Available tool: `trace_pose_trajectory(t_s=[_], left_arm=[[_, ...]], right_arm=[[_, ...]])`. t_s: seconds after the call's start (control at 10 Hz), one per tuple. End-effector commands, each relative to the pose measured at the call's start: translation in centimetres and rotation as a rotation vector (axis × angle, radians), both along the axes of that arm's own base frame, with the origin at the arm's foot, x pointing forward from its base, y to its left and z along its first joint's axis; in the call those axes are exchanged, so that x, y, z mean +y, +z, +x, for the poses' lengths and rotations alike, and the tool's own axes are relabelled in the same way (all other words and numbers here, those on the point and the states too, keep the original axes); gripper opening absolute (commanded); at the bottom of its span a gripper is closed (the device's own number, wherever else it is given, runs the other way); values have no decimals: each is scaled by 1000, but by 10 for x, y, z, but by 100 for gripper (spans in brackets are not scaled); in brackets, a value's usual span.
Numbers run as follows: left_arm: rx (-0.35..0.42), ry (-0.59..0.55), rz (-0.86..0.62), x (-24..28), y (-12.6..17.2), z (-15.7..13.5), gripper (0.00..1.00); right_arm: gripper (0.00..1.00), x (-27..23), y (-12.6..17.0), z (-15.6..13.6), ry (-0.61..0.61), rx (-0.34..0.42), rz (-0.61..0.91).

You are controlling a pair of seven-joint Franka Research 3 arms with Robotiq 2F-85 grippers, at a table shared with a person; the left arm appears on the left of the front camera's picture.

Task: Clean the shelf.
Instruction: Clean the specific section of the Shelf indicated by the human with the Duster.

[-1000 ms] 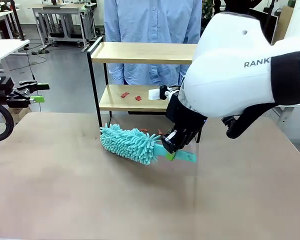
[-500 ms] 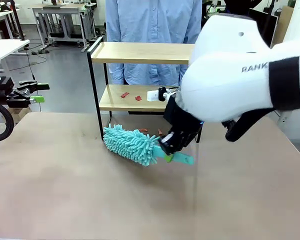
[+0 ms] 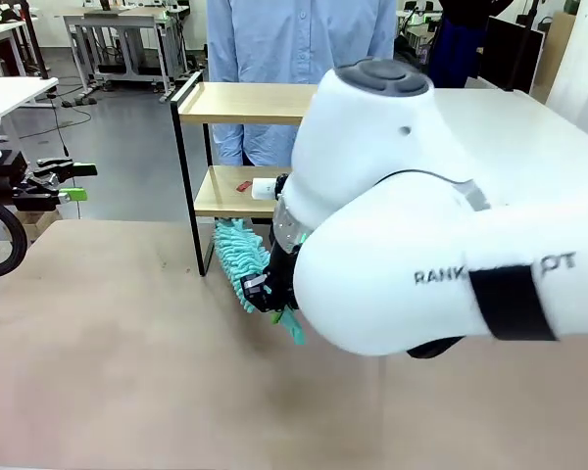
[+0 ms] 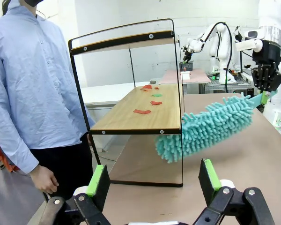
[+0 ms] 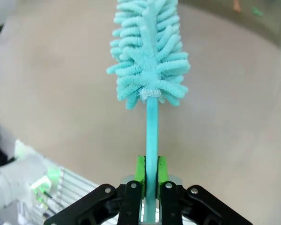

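Observation:
The shelf [image 3: 237,102] stands at the table's far side, and its lower board [image 4: 145,115] carries several small red and green scraps [image 4: 141,111]. A teal fluffy duster [image 3: 238,258] is held by its handle [image 5: 152,131] in my right gripper [image 5: 150,180], which is shut on it. The duster's head [image 4: 203,130] reaches the front corner of the lower board, just below its edge. My right arm hides much of the shelf in the front view. My left gripper [image 4: 152,187] is open and empty, off to the left [image 3: 76,182], apart from the shelf.
A person in a light blue shirt [image 3: 294,39] stands right behind the shelf, one hand [image 4: 43,178] hanging by the side. The brown table [image 3: 108,352] spreads wide in front of the shelf. Other tables stand in the background.
My right arm has swung left across the view. The duster turned and its head moved from the table in front of the shelf to the lower board's front corner.

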State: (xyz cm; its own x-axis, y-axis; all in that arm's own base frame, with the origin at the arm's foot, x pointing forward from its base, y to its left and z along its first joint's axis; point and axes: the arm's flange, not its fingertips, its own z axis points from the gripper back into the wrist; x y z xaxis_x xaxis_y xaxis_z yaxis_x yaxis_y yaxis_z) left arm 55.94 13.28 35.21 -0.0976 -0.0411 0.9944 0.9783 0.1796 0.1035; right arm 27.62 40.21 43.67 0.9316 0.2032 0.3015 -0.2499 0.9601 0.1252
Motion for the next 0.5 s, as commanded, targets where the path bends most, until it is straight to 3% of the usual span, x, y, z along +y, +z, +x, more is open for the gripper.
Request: trace_pose_trajectory(t_s=[0.0, 0.4], left_arm=[[-13, 1, -2, -1, 2, -2, 100], [-13, 1, -2, -1, 2, -2, 100]], right_arm=[[13, 34, -9, 25, -70, -47, -24], [13, 85, -28, 68, -98, -65, -19]])
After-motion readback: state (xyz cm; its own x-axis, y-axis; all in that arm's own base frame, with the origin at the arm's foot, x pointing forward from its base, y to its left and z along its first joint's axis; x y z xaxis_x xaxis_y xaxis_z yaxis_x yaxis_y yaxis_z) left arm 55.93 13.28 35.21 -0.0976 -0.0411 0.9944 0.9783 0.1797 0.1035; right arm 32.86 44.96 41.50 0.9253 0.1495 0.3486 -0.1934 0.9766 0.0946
